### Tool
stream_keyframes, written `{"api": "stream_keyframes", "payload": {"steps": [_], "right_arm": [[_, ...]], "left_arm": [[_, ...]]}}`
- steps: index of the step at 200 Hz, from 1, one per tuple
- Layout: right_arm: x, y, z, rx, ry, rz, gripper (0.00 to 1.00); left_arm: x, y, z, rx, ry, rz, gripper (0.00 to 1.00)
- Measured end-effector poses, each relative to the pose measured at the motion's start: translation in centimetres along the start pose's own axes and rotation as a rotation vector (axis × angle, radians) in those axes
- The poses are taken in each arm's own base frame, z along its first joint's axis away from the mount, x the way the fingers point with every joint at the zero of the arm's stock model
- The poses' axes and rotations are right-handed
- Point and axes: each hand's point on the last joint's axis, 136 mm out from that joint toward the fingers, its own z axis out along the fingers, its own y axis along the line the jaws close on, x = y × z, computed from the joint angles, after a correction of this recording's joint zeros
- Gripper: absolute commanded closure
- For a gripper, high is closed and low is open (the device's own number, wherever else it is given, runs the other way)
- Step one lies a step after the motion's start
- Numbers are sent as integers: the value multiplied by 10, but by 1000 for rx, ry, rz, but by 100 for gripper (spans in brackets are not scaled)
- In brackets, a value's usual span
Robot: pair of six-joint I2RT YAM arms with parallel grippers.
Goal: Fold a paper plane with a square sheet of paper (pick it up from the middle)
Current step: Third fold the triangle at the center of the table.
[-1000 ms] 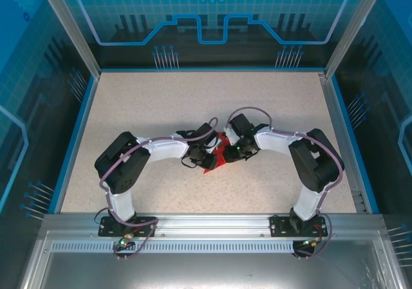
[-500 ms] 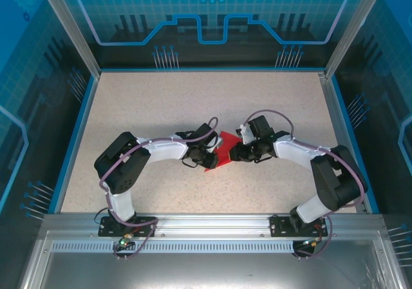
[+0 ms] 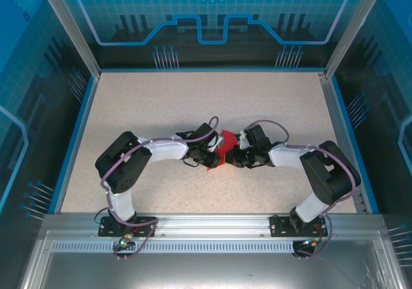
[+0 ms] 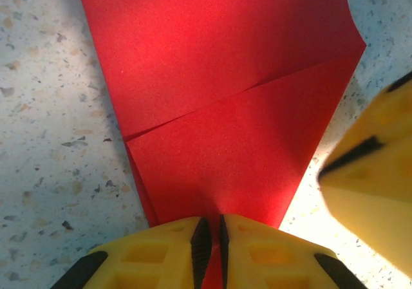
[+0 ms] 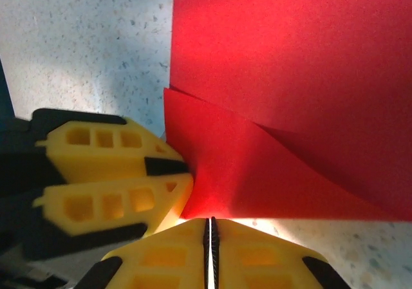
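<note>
Square sheet of paper (image 4: 225, 109): plain red, creased | left end effector (image 4: 210, 223): pinching edge

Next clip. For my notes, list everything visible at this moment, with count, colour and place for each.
paper: one folded sheet, bright red, lying mid-table between the two grippers
table: one, speckled beige, floor of the enclosure
walls: several panels, see-through blue with line art, at the far side and both sides
rail: one, silver metal, along the near edge under both arm bases
left arm: one, white and black, reaching in from the left
right arm: one, white and black, reaching in from the right
left gripper: one, yellow fingers, shut on the paper's edge
right gripper: one, yellow fingers, jaws together at the paper's edge; grip unclear
</note>
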Motion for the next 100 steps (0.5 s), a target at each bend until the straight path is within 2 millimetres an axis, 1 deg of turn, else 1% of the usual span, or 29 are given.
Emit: {"api": "stream_keyframes", "payload": {"steps": [20, 49, 100], "right_arm": [[-3, -1, 7, -3, -12, 14, 88], [-5, -8, 13, 19, -19, 34, 88], [-7, -12, 14, 58, -27, 19, 88]], "left_arm": [[0, 0, 0, 2, -1, 0, 82], [0, 0, 1, 4, -5, 1, 82], [-1, 0, 1, 5, -9, 0, 82]]}}
